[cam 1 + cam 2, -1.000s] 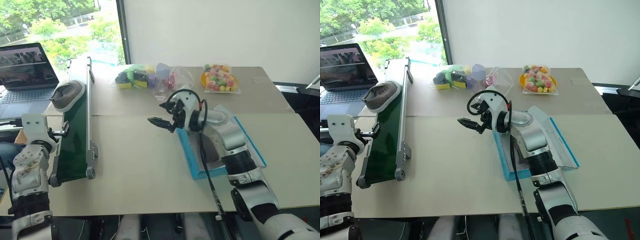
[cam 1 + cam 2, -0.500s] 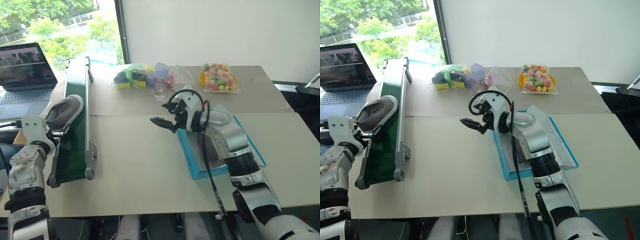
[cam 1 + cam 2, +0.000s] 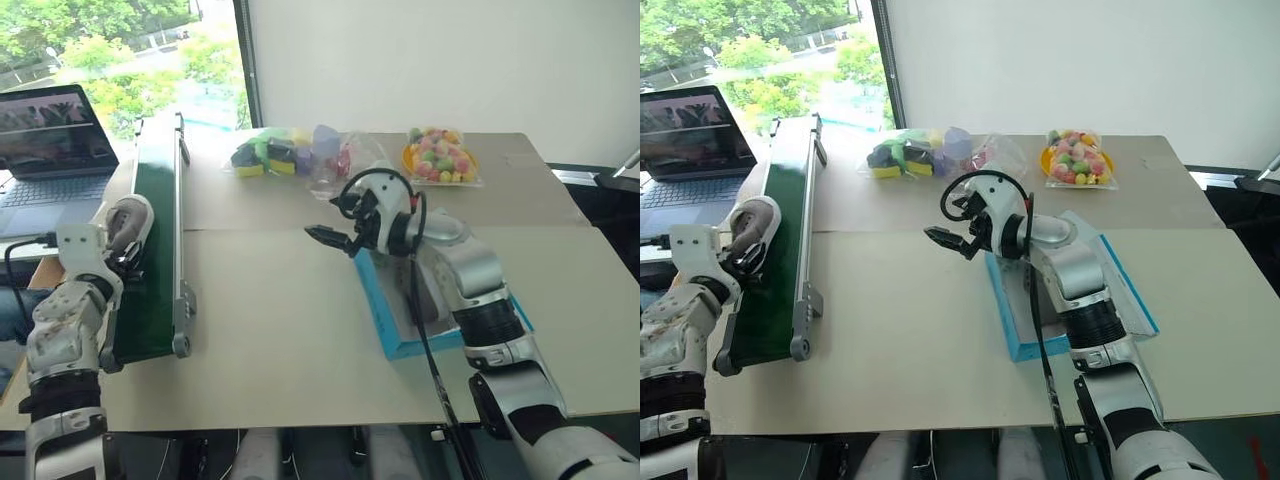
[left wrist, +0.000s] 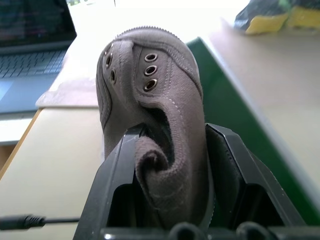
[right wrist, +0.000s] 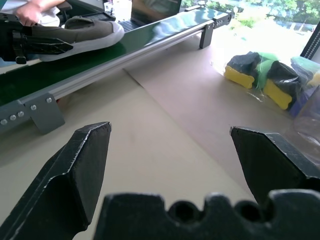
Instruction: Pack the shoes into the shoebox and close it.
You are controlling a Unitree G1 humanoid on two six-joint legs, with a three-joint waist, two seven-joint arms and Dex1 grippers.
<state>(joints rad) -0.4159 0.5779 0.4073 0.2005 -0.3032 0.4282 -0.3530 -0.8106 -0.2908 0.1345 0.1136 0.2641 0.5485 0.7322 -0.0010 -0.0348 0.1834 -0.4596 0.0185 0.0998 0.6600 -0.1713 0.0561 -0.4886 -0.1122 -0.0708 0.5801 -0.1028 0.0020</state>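
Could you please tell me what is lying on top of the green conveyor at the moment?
One grey shoe lies on the conveyor, its heel pinched by the shut left gripper. The belt under the shoe is covered.

The shoe in the left pincer is grey-brown with metal eyelets, over a dark green belt. Beside the right pincer lies a bright blue box.

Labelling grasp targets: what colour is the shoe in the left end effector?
Grey-brown canvas with metal eyelets; the shoe shows best in the left wrist view.
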